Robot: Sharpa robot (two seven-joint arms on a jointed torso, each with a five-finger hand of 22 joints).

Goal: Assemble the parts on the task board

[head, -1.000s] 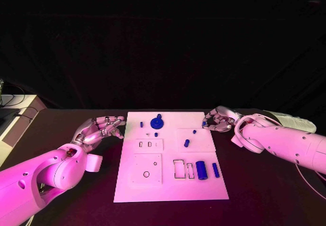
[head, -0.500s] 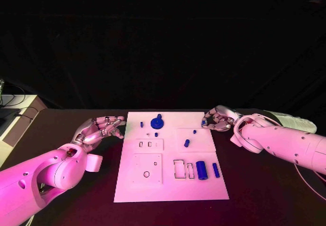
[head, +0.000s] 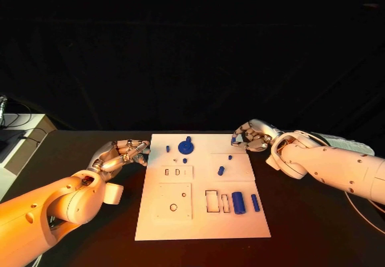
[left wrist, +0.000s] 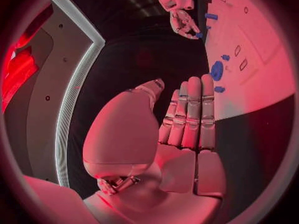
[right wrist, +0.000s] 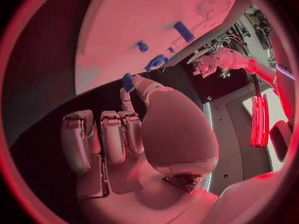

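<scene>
Task board (head: 201, 222), white plate, lies mid-table on the black table (head: 321, 233), long axis running 12 to 6 o'clock in the head view. Blue parts on it: round gear-like part (head: 186, 147) near the 12 o'clock end with a small peg (head: 168, 148) just at its 9 o'clock side; short peg (head: 221, 171) about board centre; fat cylinder (head: 237, 202) and thin bar (head: 255, 202) side by side toward 4 o'clock, next to rectangular cut-outs.

Right arm comes in from 3 o'clock, forearm angled up toward the board's 1 o'clock corner. Right hand (head: 250, 136) sits at that corner, fingers curled inward. Right wrist view shows a small blue part (right wrist: 127, 81) pinched at the tip of the thumb against a finger, other fingers (right wrist: 112, 134) folded side by side, close together.

Left arm comes in from 8 o'clock, elbow low, forearm rising toward the board's 9 o'clock edge. Left hand (head: 120, 154) sits just beside that edge, apart from the board. In the left wrist view its fingers (left wrist: 190, 114) lie straight and together, thumb alongside, nothing in the hand.
</scene>
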